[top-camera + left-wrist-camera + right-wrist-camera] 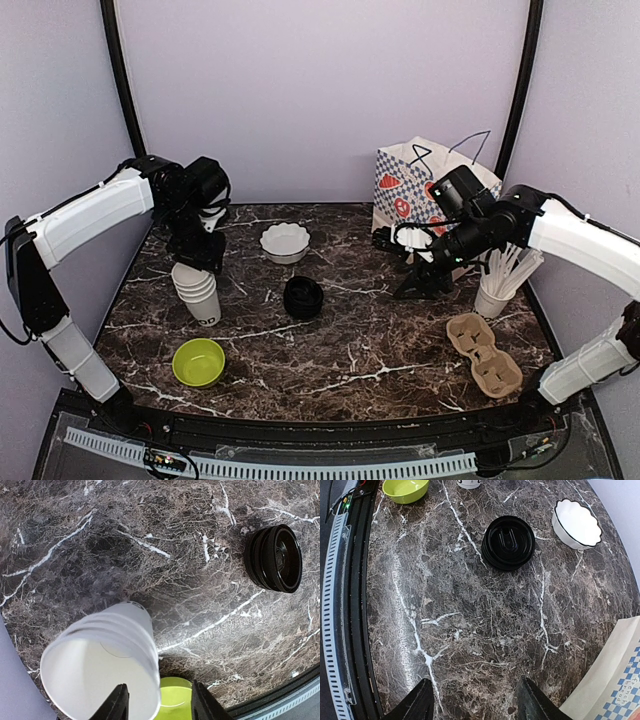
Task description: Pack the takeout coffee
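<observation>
Over the dark marbled surface (350, 340), the white left arm (90, 215) crooks in from the side. The left end effector (160, 687) points down, fingers spread with nothing between, just above the stack of white tapered paper cups (200, 290). The right arm (575, 240) reaches inward before the patterned paper bag (405, 185), the right end effector (475, 682) also spread and empty. The stack of round black plastic lids (303, 297) sits well ahead of it, mid-surface.

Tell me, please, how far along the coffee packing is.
Nothing looks packed yet. The cups stand nested and lidless, the lids are stacked in the middle, and the cardboard carrier is empty. In hand: the left hand hovers open at the cup stack's rim; the right hand is open over the table. Left: separating, lidding, loading.
</observation>
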Robot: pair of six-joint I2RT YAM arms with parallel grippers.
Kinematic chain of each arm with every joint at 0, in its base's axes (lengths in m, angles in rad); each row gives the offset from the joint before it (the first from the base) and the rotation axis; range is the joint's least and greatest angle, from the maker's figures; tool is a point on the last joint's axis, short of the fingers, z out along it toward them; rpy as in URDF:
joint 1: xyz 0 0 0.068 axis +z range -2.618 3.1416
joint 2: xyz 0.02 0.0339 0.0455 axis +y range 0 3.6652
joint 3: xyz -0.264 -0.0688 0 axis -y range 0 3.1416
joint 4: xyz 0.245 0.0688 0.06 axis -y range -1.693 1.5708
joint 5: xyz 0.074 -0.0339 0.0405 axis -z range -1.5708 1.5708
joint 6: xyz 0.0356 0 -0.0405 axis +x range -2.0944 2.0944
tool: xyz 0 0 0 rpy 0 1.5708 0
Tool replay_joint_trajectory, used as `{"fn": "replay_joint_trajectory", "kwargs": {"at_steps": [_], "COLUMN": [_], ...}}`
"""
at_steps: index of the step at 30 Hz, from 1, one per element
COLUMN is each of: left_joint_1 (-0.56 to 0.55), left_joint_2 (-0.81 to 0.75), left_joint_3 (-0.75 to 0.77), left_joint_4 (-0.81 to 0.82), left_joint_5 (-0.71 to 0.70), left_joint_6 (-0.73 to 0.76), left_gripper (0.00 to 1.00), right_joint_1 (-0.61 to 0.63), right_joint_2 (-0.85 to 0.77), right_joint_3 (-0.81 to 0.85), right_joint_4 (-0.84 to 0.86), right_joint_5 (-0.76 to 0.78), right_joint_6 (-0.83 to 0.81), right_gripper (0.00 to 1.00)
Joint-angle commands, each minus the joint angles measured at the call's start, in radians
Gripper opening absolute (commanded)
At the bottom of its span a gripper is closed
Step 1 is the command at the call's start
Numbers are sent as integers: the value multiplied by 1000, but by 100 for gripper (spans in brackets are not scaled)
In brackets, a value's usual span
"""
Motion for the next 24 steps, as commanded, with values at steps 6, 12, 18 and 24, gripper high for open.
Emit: {"fn": "replay_joint_trajectory", "kwargs": {"at_steps": [6, 12, 18, 24], "left_joint_1": [7, 11, 13, 39], "left_joint_2": [-4, 8, 19, 18], "left_joint_3": [-34, -35, -37, -11], "left_joint_4": [-33, -34, -46, -90], "left_joint_5": [-38, -57, -94, -245], "left_joint_6": [-48, -45, -43, -45], "left_gripper": [36, 11, 0, 0], "right_joint_1": [9, 9, 9, 9], "right_joint_2": [12, 16, 16, 22], "right_joint_3": [-1, -2, -11, -12], "right_joint_4": [18, 19, 25, 29], "right_joint_5": [1, 6, 9, 6], "right_joint_6": [-5, -6, -8, -8], "right_gripper": [56, 54, 53, 52]}}
